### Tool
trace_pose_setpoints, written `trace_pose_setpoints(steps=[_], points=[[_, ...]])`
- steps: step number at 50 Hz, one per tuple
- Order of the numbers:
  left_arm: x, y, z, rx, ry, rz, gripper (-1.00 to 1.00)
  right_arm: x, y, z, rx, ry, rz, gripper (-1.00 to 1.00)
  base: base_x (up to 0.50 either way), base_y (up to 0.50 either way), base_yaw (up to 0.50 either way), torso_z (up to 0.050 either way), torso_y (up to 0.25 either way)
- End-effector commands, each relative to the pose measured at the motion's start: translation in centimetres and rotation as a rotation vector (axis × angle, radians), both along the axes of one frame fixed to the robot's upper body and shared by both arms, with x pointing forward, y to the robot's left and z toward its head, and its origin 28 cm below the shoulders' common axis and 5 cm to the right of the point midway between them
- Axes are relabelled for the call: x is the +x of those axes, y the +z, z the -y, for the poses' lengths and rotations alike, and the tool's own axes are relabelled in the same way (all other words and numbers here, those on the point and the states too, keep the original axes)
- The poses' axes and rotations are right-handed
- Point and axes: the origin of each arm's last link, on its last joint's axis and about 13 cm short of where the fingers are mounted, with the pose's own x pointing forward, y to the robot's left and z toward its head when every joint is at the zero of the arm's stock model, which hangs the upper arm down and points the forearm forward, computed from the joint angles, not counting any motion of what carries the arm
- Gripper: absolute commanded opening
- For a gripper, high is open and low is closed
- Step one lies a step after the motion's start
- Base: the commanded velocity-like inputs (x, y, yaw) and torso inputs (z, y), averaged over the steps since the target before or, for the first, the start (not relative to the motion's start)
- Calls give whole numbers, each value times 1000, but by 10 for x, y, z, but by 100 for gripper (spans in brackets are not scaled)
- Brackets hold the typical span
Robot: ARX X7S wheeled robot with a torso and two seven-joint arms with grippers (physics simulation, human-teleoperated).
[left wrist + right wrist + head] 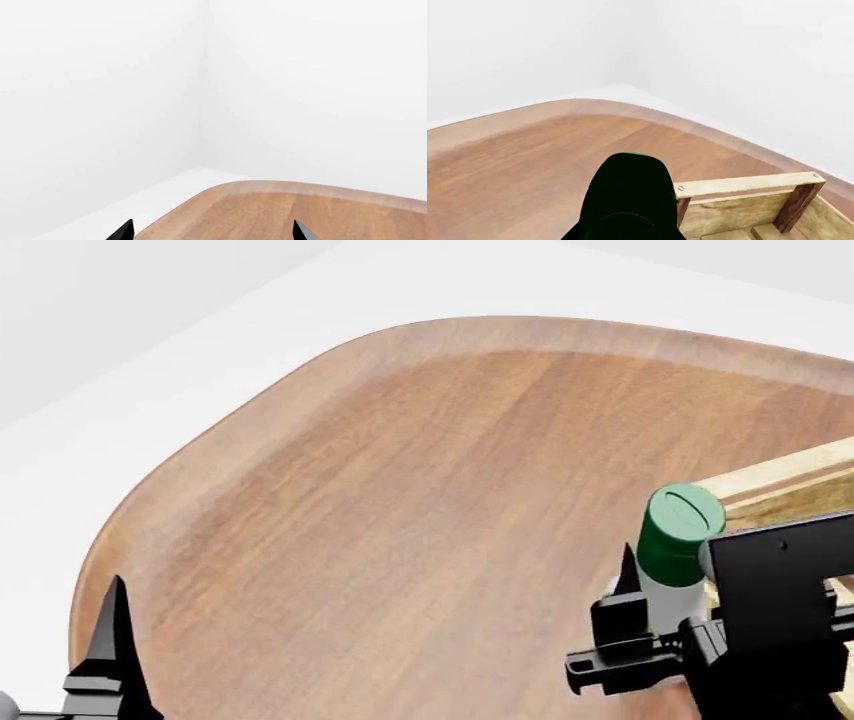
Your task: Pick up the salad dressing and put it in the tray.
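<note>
The salad dressing (677, 527) is a white bottle with a green cap, standing upright in my right gripper (657, 585), which is shut on its body. It is just left of the corner of the light-wood tray (781, 480), which shows at the right edge of the head view. In the right wrist view the dark green cap (627, 192) fills the foreground and hides the jaws, with the tray's corner post and rail (747, 185) beside it. My left gripper (212, 231) is open and empty over the table's near left edge. One of its fingers (115, 635) shows in the head view.
The rounded wooden table (400, 490) lies under both arms, and its curved edge runs along the left and far side. White floor and white walls (200, 75) lie beyond the edge. No other objects show.
</note>
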Motion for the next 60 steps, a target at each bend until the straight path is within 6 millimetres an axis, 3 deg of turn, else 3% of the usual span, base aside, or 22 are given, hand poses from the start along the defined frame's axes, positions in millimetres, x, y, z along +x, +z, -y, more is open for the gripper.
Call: trace_pose_setpoints(steps=[1,35,60], points=[[0,0,0,2,1,0,100,10,17,21,-7,-123,27,-100,0,0,0,0,0],[0,-1,0,4,1,1,100,35,29,72,-39,-482,60,-100,0,0,0,0,1],[0,-2,1,10,-7,4,100,56,15,106,-59,-699,67,-100,0,0,0,1,0]])
